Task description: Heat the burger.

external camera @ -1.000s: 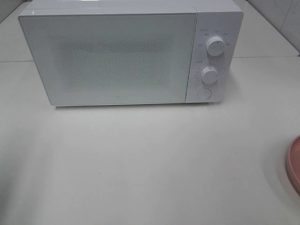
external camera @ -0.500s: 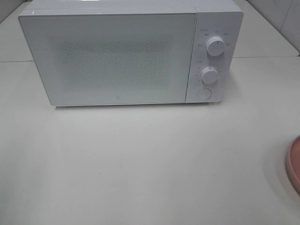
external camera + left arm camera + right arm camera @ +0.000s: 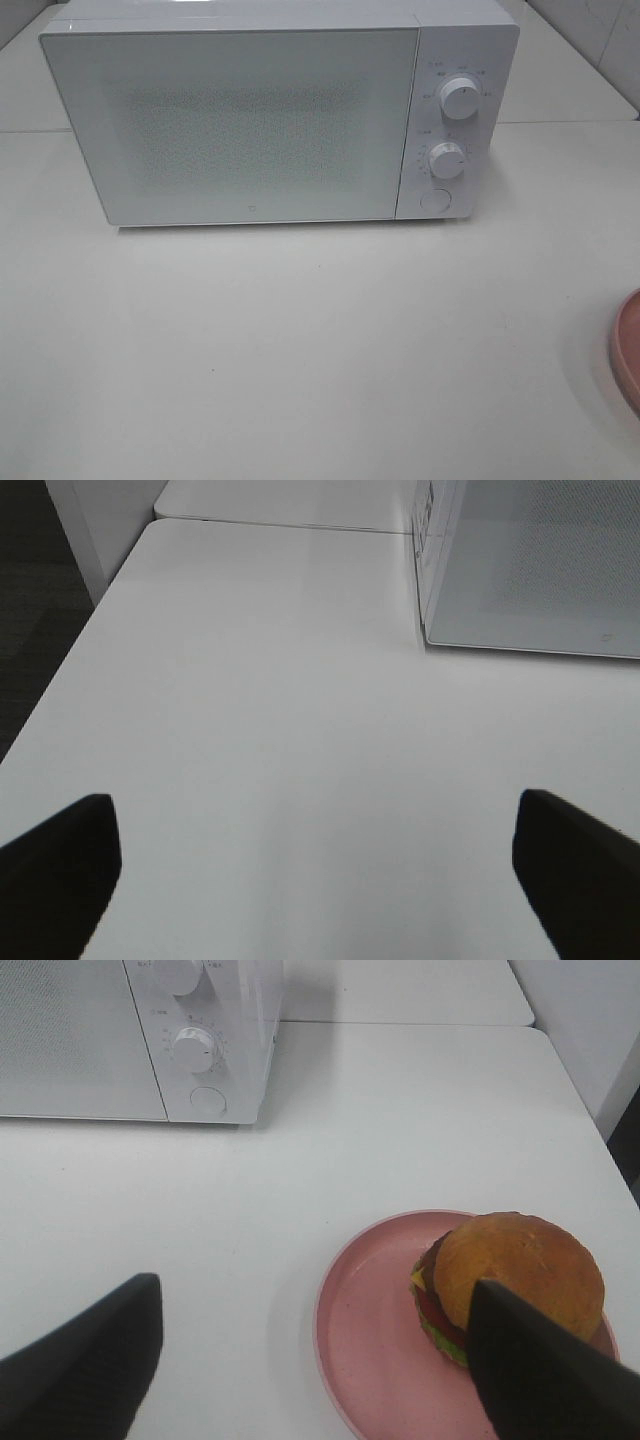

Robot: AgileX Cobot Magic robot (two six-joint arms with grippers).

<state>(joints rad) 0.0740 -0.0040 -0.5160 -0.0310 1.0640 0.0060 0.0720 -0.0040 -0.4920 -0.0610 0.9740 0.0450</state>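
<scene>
The microwave (image 3: 270, 115) looked like smooth white plastic, its door panel (image 3: 235, 125) glossy and glass-like with a fine dotted mesh pattern across the middle. To the right of the door, the two knobs (image 3: 458, 97) had a satin white plastic look, and the round button (image 3: 434, 200) below them was flat and matt. The bench (image 3: 320, 350) in front of the microwave was a smooth, pale, faintly sheened surface. The plate (image 3: 370, 1330) was matt pink with a fine speckle. On it, the burger (image 3: 510, 1285) had a golden-brown bun with a slightly dimpled, softly shiny skin. The pincer fingers (image 3: 85, 1365) looked matt black, finely textured plastic.
</scene>
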